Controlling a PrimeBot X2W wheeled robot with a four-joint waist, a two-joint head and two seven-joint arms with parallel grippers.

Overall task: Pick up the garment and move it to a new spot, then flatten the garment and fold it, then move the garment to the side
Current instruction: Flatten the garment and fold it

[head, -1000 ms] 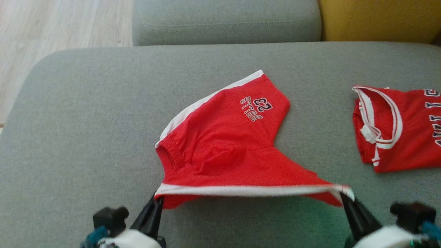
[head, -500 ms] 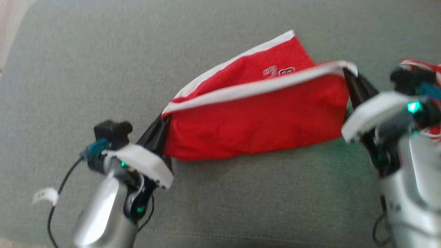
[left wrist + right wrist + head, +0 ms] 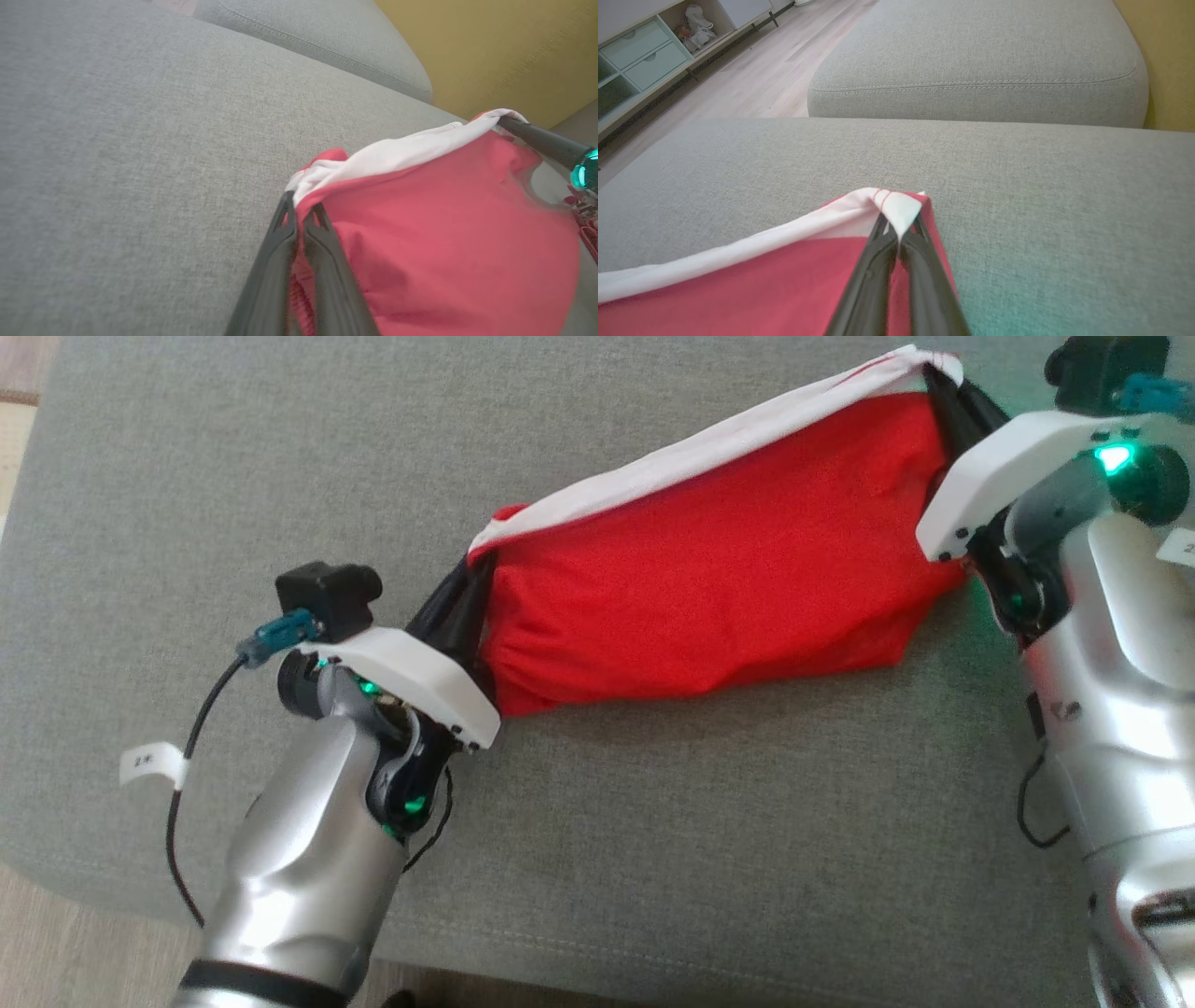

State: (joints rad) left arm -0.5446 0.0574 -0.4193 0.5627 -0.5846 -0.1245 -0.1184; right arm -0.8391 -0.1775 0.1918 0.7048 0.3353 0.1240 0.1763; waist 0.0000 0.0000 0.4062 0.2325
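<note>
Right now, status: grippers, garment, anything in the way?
Both shut on garment: left gripper at one white-hem corner, right gripper at the other. Stretched between them, red body sagging onto grey cushion. Nothing seen blocking.

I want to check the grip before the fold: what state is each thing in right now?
garment, pulled out between both grippers by its white-trimmed edge, red cloth sagging below.
left gripper, shut on one end of that edge.
right gripper, shut on the other end, at the white corner.
drawers, shut.
</note>
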